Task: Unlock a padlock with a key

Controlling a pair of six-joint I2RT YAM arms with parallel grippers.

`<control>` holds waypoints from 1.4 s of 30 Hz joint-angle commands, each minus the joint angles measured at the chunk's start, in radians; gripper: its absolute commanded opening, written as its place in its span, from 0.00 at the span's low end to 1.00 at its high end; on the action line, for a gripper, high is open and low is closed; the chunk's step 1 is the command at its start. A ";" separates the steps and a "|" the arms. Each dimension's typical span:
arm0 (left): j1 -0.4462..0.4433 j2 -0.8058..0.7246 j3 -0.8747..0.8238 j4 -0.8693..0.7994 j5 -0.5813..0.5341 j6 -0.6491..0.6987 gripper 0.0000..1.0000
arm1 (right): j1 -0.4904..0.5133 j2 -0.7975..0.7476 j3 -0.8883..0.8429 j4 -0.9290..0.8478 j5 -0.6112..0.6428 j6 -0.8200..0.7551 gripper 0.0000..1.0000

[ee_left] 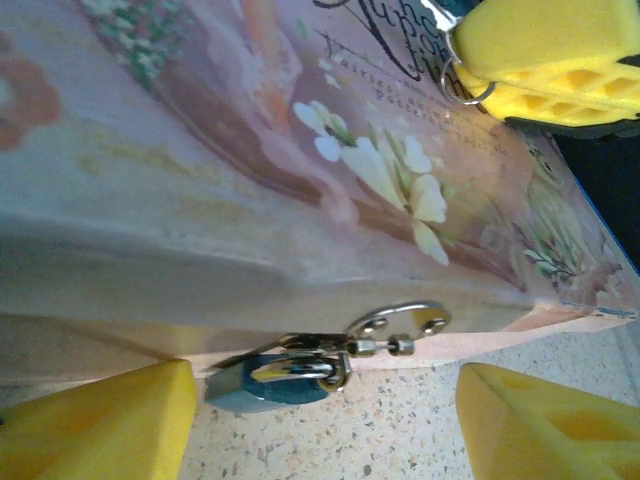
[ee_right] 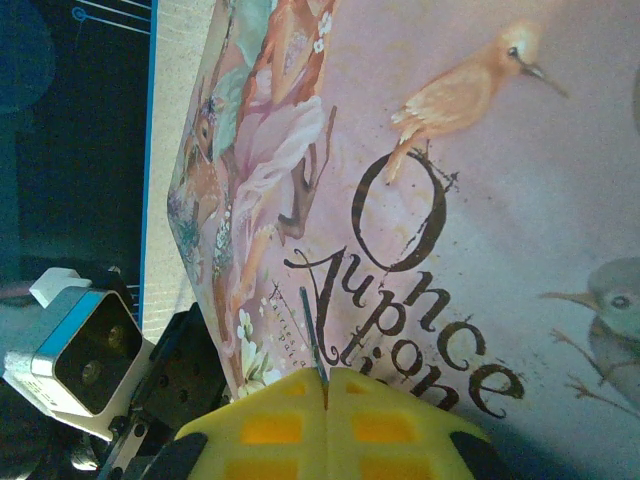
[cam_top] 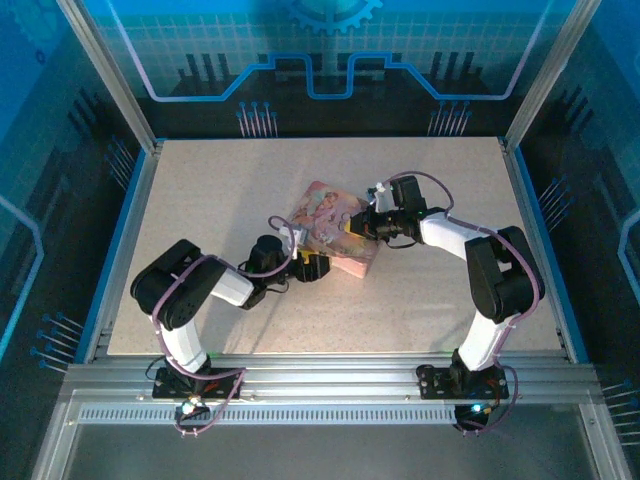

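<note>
The tiny blue padlock (ee_left: 268, 382) hangs from a metal hasp (ee_left: 400, 322) on the front side of the pink tin (ee_left: 200, 150), above the tabletop. My left gripper (ee_left: 320, 430) is open, with one yellow finger (ee_left: 100, 430) just left of the padlock and the other well to its right. My right gripper (ee_right: 326, 385) is shut on the key (ee_right: 310, 325), a thin dark sliver that sticks out over the tin's lid (ee_right: 480, 180). In the top view the right gripper (cam_top: 360, 228) hovers over the tin (cam_top: 325, 215) and the left gripper (cam_top: 310, 265) sits at its near side.
The speckled table (cam_top: 420, 300) has free room all round the tin. A blue raised border (cam_top: 530, 220) and metal frame posts enclose it. A small key ring (ee_left: 470, 85) dangles at the right gripper's yellow fingers (ee_left: 540, 50). The left wrist camera (ee_right: 85, 350) sits close beside the tin.
</note>
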 commanded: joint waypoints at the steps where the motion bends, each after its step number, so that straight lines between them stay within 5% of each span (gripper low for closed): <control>1: 0.002 0.017 0.026 0.002 0.034 0.006 0.67 | 0.013 0.023 -0.042 -0.085 0.051 -0.012 0.02; 27: -0.055 0.074 0.039 0.081 -0.048 -0.073 0.49 | 0.015 0.013 -0.047 -0.089 0.052 -0.010 0.03; 42: -0.082 0.061 0.054 -0.012 -0.140 -0.058 0.42 | 0.023 0.000 -0.053 -0.086 0.056 -0.005 0.03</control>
